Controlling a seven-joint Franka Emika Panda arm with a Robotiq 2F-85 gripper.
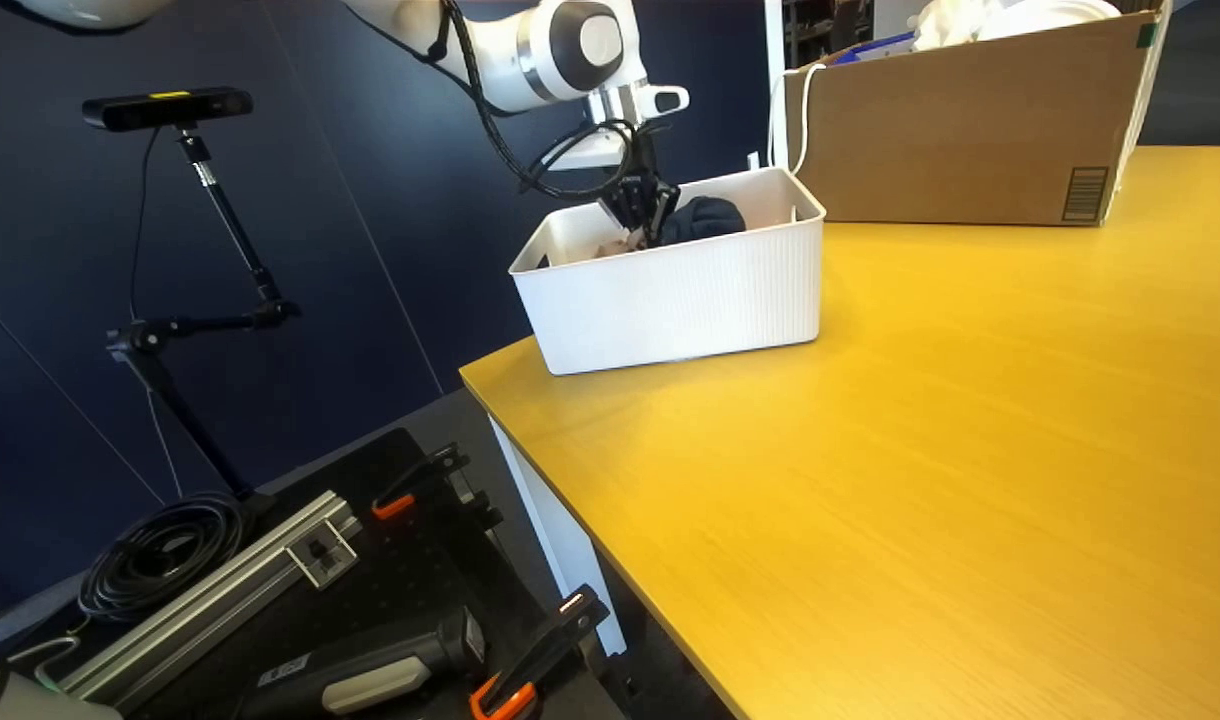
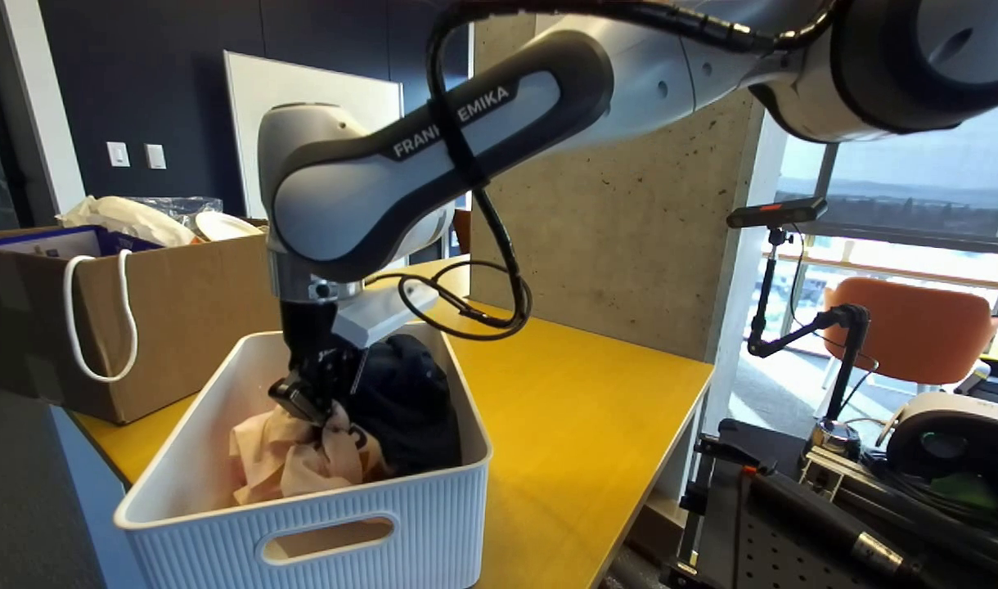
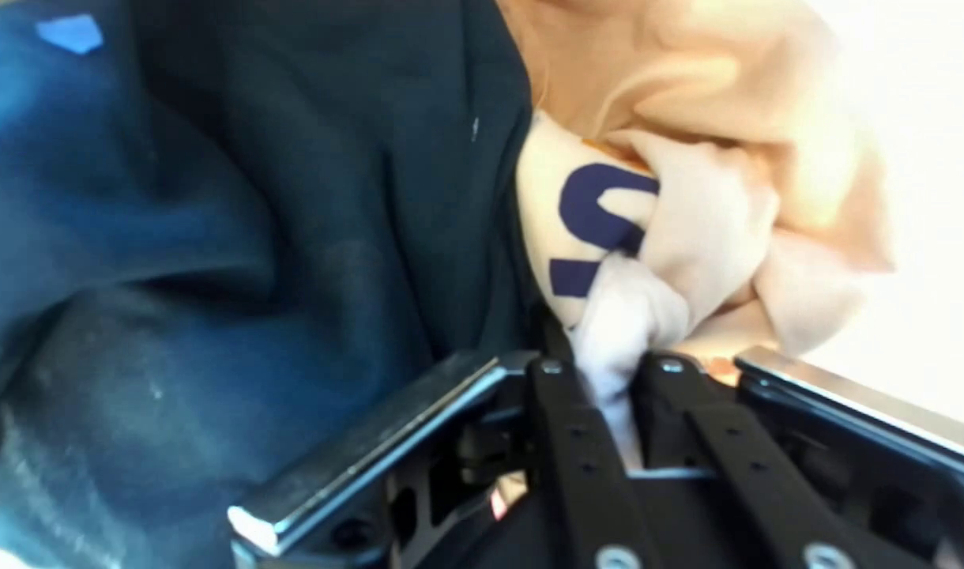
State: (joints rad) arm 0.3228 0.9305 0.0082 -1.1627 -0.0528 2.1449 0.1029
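Note:
My gripper [image 3: 608,375] is shut on a bunched fold of pale peach cloth [image 3: 707,213], which runs up between the fingers in the wrist view. The cloth has dark purple lettering. The gripper [image 2: 323,409] is down inside a white ribbed bin [image 2: 433,523], with the peach cloth [image 2: 282,470] below it. A dark navy cloth [image 3: 316,229] lies beside the fingers and bulges up in the bin, also seen in an exterior view [image 1: 708,217]. The bin [image 1: 680,305] stands at the table's corner. The fingertips are partly hidden by the cloth and the bin wall.
A cardboard box [image 1: 970,130] with white rope handles and plastic items stands on the yellow table [image 1: 970,420] near the bin. A concrete pillar [image 2: 613,213] rises behind the table. A black cart [image 1: 530,560] with clamps and a camera stand [image 1: 215,190] is beside the table edge.

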